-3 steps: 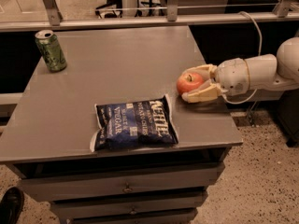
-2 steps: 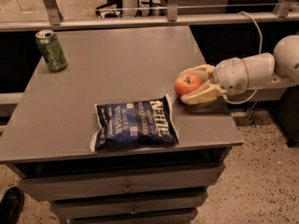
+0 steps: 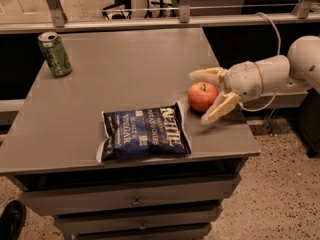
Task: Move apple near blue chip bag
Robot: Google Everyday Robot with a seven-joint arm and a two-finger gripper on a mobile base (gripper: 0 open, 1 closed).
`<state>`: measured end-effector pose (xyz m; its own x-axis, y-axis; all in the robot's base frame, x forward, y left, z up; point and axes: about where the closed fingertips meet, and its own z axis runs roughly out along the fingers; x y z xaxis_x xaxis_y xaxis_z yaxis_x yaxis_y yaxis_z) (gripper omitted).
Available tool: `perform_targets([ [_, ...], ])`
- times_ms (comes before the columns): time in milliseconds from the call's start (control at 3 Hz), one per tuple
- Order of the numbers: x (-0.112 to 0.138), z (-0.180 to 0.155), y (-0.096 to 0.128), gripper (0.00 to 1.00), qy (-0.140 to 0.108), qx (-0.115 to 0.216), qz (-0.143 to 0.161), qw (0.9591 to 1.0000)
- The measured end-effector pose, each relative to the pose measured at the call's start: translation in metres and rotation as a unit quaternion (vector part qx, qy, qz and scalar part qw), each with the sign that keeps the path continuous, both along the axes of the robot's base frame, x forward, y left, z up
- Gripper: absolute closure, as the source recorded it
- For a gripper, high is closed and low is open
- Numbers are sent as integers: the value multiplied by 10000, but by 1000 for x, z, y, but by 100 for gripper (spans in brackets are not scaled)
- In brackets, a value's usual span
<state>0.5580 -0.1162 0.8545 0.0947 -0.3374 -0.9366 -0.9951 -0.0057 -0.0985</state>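
The red-orange apple (image 3: 202, 96) rests on the grey table (image 3: 125, 69), just right of the dark blue chip bag's (image 3: 144, 133) upper right corner. The bag lies flat near the table's front edge. My gripper (image 3: 199, 98) reaches in from the right. It is open, with one finger behind the apple and one in front of it, and both stand a little apart from the apple.
A green soda can (image 3: 55, 53) stands at the table's far left corner. The table's right edge is just under my wrist (image 3: 245, 80). Drawers sit below the tabletop, and a railing runs behind the table.
The apple and my gripper have barely shifted. The fingers were shut on the apple and have now spread apart from it.
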Motion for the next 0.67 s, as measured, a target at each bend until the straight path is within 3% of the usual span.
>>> perform_targets([
  [333,0,0,-1,0,6,-29,-2,10000],
  [667,2,10,-37,0,-145,-292,-481,9983],
])
